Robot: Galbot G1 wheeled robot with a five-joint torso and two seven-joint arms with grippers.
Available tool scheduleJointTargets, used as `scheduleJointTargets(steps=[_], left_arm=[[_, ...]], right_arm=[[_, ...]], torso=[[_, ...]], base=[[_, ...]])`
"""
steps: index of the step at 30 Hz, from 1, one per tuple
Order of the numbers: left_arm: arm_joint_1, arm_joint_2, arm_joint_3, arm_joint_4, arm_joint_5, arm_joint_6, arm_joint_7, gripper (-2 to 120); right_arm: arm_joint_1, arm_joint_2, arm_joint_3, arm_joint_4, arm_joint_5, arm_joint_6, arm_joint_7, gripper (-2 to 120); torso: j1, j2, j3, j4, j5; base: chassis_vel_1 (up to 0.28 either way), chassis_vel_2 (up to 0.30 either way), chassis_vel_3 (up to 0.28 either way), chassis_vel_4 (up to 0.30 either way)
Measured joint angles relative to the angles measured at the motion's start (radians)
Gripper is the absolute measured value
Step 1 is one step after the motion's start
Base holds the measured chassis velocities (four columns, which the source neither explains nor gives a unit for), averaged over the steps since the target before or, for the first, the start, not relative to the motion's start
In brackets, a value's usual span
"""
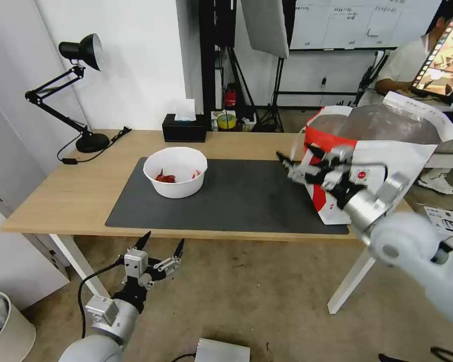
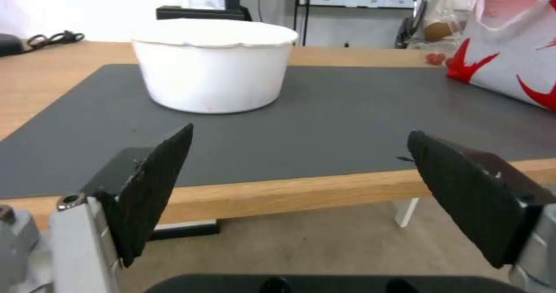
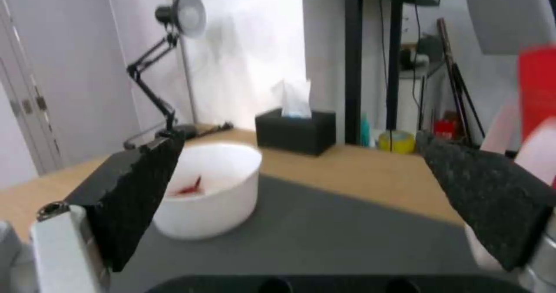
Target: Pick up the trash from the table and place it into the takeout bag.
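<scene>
Both sets of jaws stand wide and hold nothing. I see my right gripper [image 1: 298, 158] raised over the dark grey mat [image 1: 236, 201], just beside the red-and-white takeout bag [image 1: 387, 166], which stands open at the table's [image 1: 60, 196] right end showing its silver lining. My left gripper [image 1: 162, 245] is held in front of the table's near edge. The white bowl [image 1: 175, 172] sits on the mat's left part with red scraps [image 1: 165, 177] inside. A black tissue box [image 1: 184, 128] stands behind it.
</scene>
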Motion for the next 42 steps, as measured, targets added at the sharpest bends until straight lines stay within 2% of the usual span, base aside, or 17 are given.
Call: scheduleJointTargets(steps=[3,5,7,9,16,22,33,40,42], left_arm=[[0.034,-0.022,-0.026,-0.013,0.012,-0.005,0.0,100],[0.07,-0.043,-0.053,-0.021,0.025,-0.015,0.012,100],[0.075,-0.045,-0.057,-0.022,0.027,-0.016,0.015,100],[0.08,-0.047,-0.061,-0.022,0.031,-0.019,0.017,100],[0.088,-0.049,-0.068,-0.03,0.032,-0.019,0.025,100],[0.096,-0.04,-0.082,-0.035,0.031,-0.02,0.027,100],[0.101,-0.048,-0.081,-0.044,0.031,-0.02,0.027,100],[0.023,0.009,-0.122,-0.058,-0.081,0.014,-0.006,100],[-0.022,0.058,-0.144,-0.063,-0.144,0.039,-0.027,100]], right_arm=[[-0.058,0.034,0.002,0.001,-0.055,0.009,0.004,100],[-0.128,0.071,0.004,0.003,-0.116,0.013,0.009,100],[-0.152,0.08,0.005,0.005,-0.135,0.013,0.01,100],[-0.25,0.114,0.02,0.005,-0.219,0.03,0.018,100],[-0.386,0.162,0.049,0.006,-0.336,0.078,0.049,100],[-0.444,0.186,0.063,0.006,-0.388,0.103,0.07,100],[-0.469,0.2,0.073,0.007,-0.403,0.108,0.085,100],[-0.466,0.199,0.073,0.007,-0.401,0.107,0.086,100],[-0.466,0.199,0.073,0.007,-0.4,0.106,0.086,100]], torso=[[0.0,0.0,0.0,-0.0001,0.0003],[0.0,0.0,0.0,0.0009,0.0003],[0.0,0.0,0.0,0.0007,0.0005],[0.0,0.0,0.0,-0.0001,0.0001],[0.0,0.0,0.0,0.0,0.0001],[0.0,0.0,0.0,0.0,0.0002],[0.0,0.0,0.0,0.0002,0.0002],[0.0,0.0,0.0,0.0003,0.0001],[0.0,0.0,0.0,0.0002,0.0]], base=[[0.0,0.0,0.0,0.0],[0.0,0.0,0.0,0.0],[0.0,0.0,0.0,0.0],[0.0,0.0,0.0,0.0],[0.0,0.0,0.0,0.0],[0.0,0.0,0.0,0.0],[0.0,0.0,0.0,0.0],[0.0,0.0,0.0,0.0],[0.0,0.0,0.0,0.0]])
